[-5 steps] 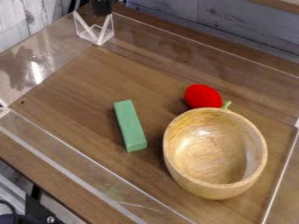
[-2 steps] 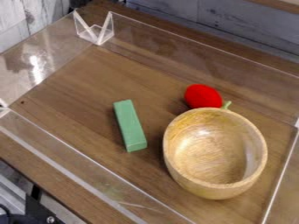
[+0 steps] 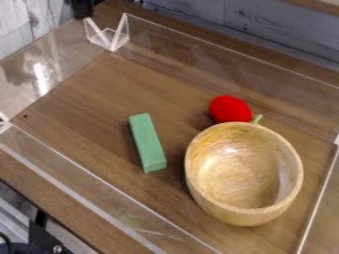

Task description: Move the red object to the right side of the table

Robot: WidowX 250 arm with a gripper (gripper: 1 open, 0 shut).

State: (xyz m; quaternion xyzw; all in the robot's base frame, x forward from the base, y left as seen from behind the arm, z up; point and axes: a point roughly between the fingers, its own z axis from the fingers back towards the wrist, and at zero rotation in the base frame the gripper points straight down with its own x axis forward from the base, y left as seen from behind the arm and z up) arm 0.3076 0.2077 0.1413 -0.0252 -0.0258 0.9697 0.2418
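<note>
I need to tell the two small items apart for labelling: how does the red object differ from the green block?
The red object is rounded and bright red; the green block is a long, flat-sided rectangle. The red object sits right against the wooden bowl; the green block lies apart from it, to its left. Both rest on the table, smaller than the bowl.

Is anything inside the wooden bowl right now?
No. The wooden bowl shows only bare wood inside. The red strawberry toy sits outside, against its far rim; the rim hides the toy's lower edge, so actual contact can't be confirmed.
</note>
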